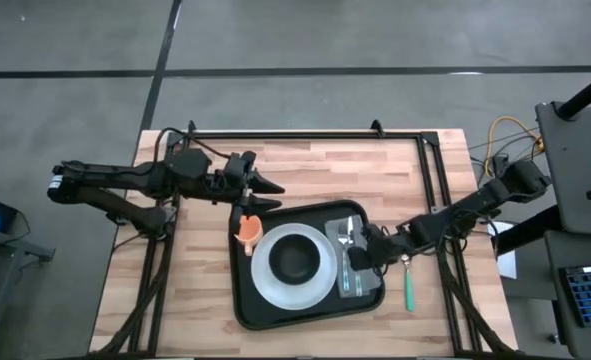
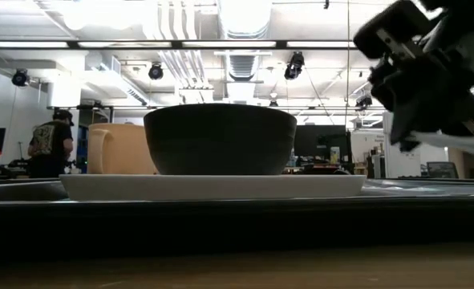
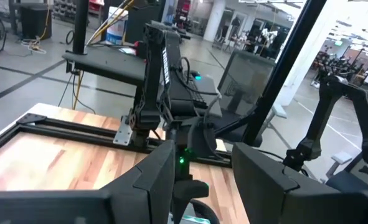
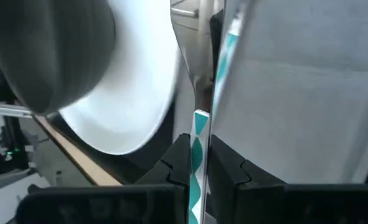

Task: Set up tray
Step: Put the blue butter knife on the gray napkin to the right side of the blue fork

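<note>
The black tray (image 1: 247, 300) lies mid-table and carries a white plate (image 1: 275, 285) with a dark bowl (image 1: 295, 260), an orange cup (image 1: 247, 232) at its far left corner, and a grey napkin (image 1: 360, 283) on its right side. In the low view the bowl (image 2: 220, 138) stands on the plate (image 2: 212, 186), with the cup (image 2: 120, 148) behind. My right gripper (image 1: 360, 257) is low over the napkin, shut on a utensil with a teal-and-white handle. My left gripper (image 1: 273, 187) is open and hovers beyond the tray's far edge, high above the table. My right gripper (image 4: 200, 171) pinches the utensil's teal-and-white handle (image 4: 200, 134) between its two fingers (image 4: 177, 163). The fingers lie along the utensil, coming from the table's right. Its metal neck (image 4: 199, 81) runs forward over the grey napkin (image 4: 308, 93) beside the plate (image 4: 140, 106). Whether it rests there I cannot tell.
A green-handled utensil (image 1: 408, 287) lies on the wooden table to the right of the tray. Other metal cutlery (image 1: 346, 235) lies on the napkin's far end. A black frame rail (image 1: 305, 135) runs along the table's far edge. Bare wood shows at the far middle.
</note>
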